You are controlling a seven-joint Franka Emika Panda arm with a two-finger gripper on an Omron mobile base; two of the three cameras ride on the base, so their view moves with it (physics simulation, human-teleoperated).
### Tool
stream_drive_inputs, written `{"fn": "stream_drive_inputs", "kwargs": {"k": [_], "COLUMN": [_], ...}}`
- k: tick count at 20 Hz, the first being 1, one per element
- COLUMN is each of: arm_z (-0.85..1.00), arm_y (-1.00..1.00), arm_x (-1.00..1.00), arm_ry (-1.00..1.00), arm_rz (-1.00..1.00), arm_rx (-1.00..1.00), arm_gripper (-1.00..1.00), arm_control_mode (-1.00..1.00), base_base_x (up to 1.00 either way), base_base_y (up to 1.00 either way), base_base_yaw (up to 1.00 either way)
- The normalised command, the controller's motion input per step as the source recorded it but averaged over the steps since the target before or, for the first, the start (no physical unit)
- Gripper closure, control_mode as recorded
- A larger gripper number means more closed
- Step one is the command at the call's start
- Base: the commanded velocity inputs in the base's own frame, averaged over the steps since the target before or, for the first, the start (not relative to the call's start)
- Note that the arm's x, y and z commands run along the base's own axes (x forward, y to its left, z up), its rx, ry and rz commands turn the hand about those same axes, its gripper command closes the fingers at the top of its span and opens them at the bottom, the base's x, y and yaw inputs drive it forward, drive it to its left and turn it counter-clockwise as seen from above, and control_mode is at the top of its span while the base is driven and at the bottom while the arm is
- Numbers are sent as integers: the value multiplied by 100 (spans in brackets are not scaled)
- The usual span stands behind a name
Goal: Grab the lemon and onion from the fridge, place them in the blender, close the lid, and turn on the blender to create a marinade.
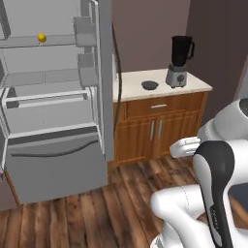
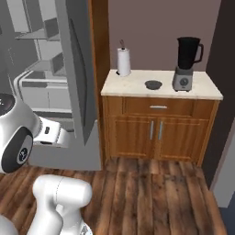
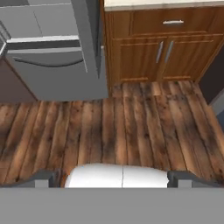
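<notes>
You are at the fetch step: with the gripper [image 3: 114, 178] jaws spread wide and empty over the floor, reach next for the lemon [image 1: 42, 37] on the fridge [image 1: 58, 104] upper shelf.

Fridge door [image 1: 104, 72] stands open, edging the shelves' [image 1: 48, 41] right side

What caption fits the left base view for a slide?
Fridge open with lemon on an upper shelf; blender and lid wait on the counter.
</notes>
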Motion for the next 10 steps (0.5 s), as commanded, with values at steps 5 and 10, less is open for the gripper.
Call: {"fn": "stream_drive_inputs", "kwargs": {"k": [5,10], "arm_z": [0,0], "arm_y": [0,0], "arm_x": [0,0], "arm_ry": [0,0], "arm_rz": [0,0], "arm_rx": [0,0], "arm_gripper": [-100,-100], "arm_control_mode": [100,100], "base_base_x": [15,52], "base_base_y": [100,100], "base_base_yaw": [0,-2]}}
